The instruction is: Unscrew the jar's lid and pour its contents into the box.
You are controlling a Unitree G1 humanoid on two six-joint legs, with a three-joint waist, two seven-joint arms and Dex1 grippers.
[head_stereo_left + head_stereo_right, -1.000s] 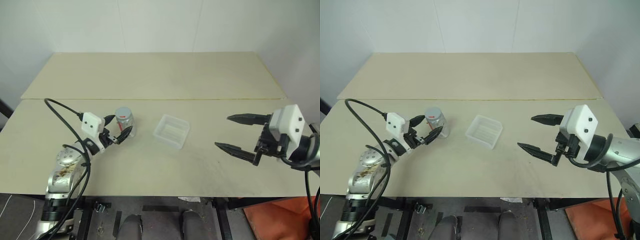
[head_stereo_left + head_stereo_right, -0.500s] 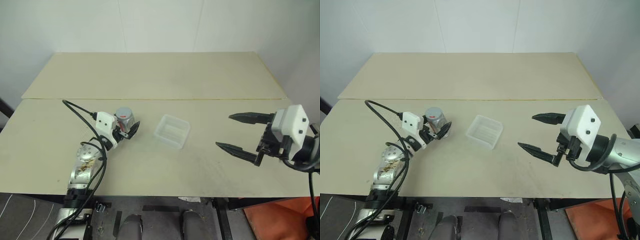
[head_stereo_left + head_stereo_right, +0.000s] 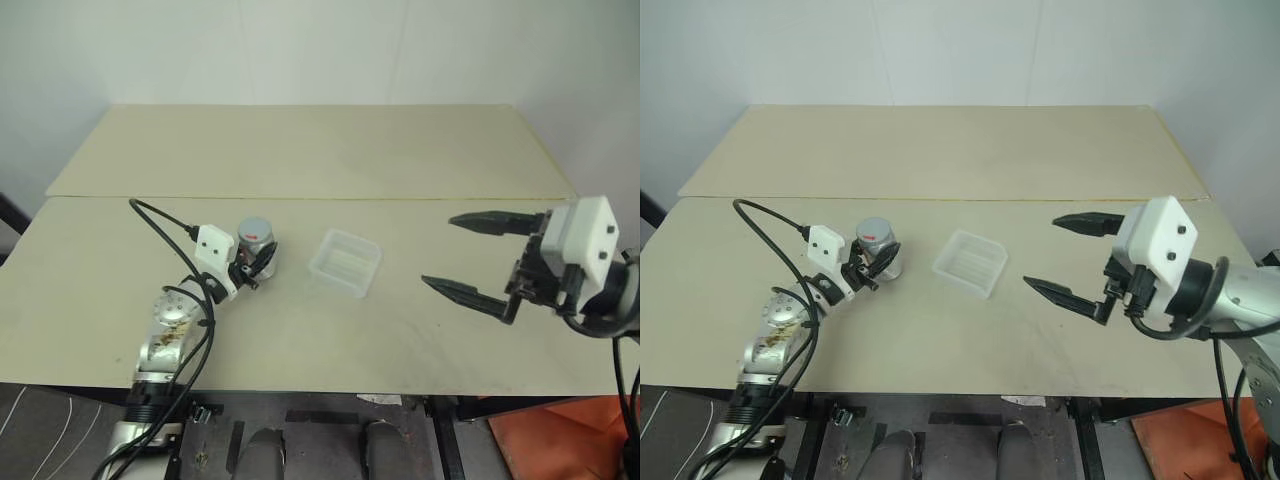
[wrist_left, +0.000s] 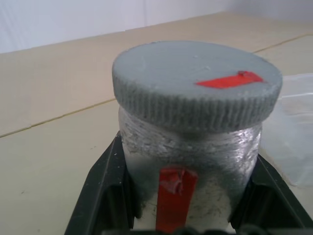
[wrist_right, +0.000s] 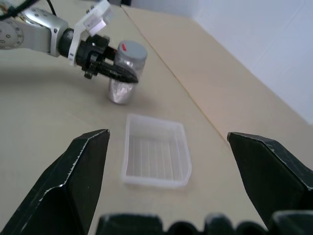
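The jar [image 3: 258, 246] stands upright on the table, left of centre, with its grey lid [image 3: 256, 228] screwed on and a red mark on top. My left gripper [image 3: 257, 262] is shut on the jar's body below the lid; in the left wrist view a black finger [image 4: 105, 196] presses on each side of the jar [image 4: 190, 161] under the lid [image 4: 195, 83]. Through the wall I cannot make out the contents. The box [image 3: 325, 268] sits a short way right of the jar, upright. My right gripper [image 3: 440, 252] hangs open above the table, right of the box [image 5: 155, 122], pointing at it.
The pale table [image 3: 300, 330] has a second board [image 3: 310, 150] joined behind it along a seam. A black cable [image 3: 160, 215] loops from my left arm over the table's left part. The table's front edge runs beneath my left arm, which reaches in across it.
My left gripper moved right around the jar and closed on its body. My right gripper stayed open and drifted a little up and toward the box.
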